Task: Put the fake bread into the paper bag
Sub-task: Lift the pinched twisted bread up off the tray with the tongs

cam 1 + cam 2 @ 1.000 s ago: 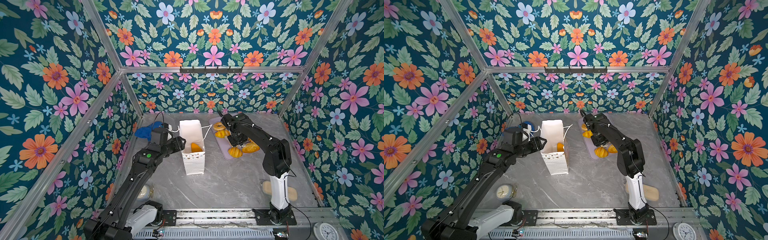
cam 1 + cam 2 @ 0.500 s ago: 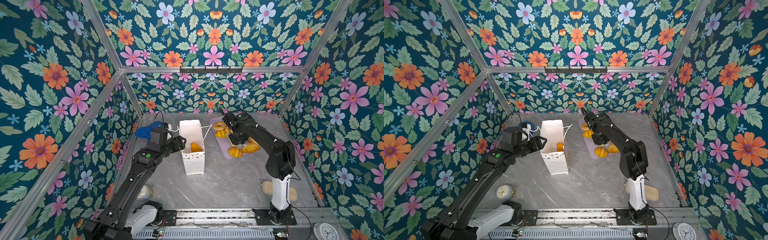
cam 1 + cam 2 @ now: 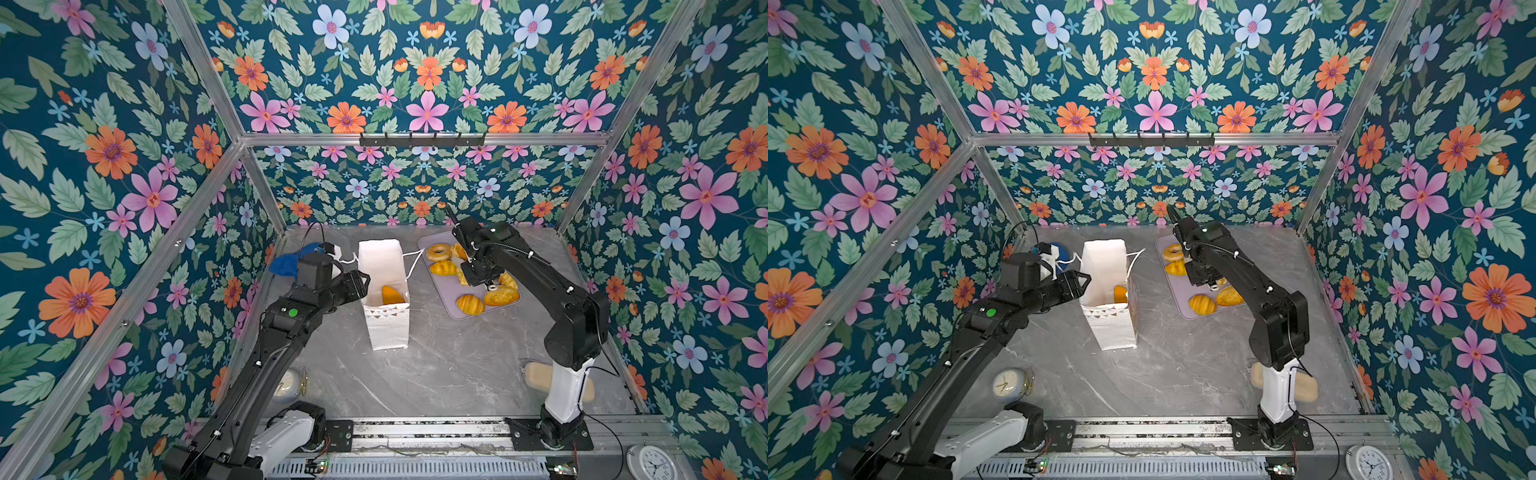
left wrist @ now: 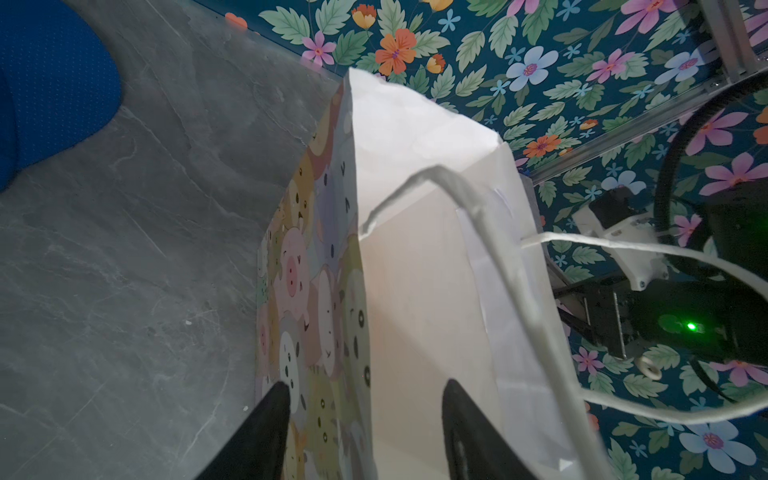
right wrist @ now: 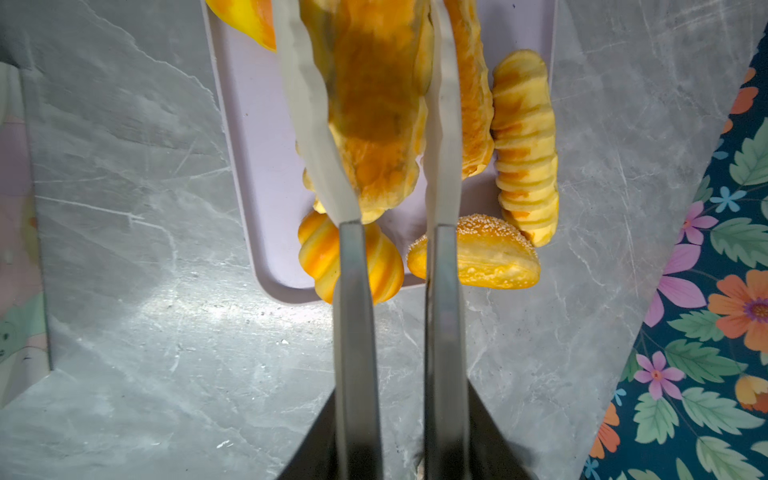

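Observation:
The paper bag [image 3: 384, 316] stands open mid-table, white inside, with one orange fake bread [image 3: 390, 296] in it. My left gripper [image 4: 363, 390] is open, its jaws astride the bag's left wall [image 4: 357, 291], one finger outside and one inside. Several fake breads lie on the lilac tray [image 3: 453, 309]: a bagel [image 3: 438, 252] and buns [image 3: 470, 304]. My right gripper [image 5: 401, 390] is shut on grey tongs [image 5: 357, 311]. Their white tips clamp a long brown loaf [image 5: 374, 104] over the tray [image 5: 257, 166]. I cannot tell whether the loaf is lifted.
A blue cloth [image 3: 286, 264] lies behind my left arm. A pale beige oblong [image 3: 536, 374] sits by the right arm's base. A small clock [image 3: 1007, 384] stands at front left, a white clock [image 3: 650, 463] at front right. Floral walls close three sides.
My right gripper has risen slightly over the tray and the tongs have closed on the long loaf. The left arm stays at the bag's rim.

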### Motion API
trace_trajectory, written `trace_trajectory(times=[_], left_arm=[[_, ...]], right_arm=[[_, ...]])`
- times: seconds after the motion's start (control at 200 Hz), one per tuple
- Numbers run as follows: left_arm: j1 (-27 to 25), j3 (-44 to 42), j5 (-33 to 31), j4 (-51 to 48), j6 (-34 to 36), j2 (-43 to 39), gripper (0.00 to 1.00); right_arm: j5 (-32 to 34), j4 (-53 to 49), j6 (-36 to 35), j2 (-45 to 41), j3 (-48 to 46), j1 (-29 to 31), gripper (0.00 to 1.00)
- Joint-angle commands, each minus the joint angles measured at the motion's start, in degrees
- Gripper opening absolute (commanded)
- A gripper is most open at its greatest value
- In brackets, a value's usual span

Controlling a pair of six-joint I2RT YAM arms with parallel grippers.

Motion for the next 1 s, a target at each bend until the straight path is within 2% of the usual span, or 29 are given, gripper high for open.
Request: trace_trajectory(times=[0.0, 0.32, 0.61, 0.935, 0.995], left_arm=[[0.0, 0.7, -0.1, -0.4, -0.2, 0.0, 0.55], [-0.1, 1.1, 0.6, -0.3, -0.3, 0.4, 0.43], [0.0, 1.4, 0.7, -0.2, -0.3, 0.7, 0.36], [0.0, 1.3, 1.0, 0.0, -0.4, 0.9, 0.27], [0.0, 1.1, 1.0, 0.1, -0.4, 0.8, 0.26]], right_arm=[[-1.5, 0.7, 0.5, -1.9, -0.3, -0.2, 0.36], [-6.7, 2.4, 1.8, -7.7, -1.9, -1.3, 0.36], [-11.1, 3.2, 2.6, -11.5, -1.8, -2.0, 0.36], [-11.7, 3.0, 3.2, -13.2, -0.4, -2.2, 0.34], [-12.2, 3.1, 3.4, -15.5, -0.1, -2.3, 0.34]])
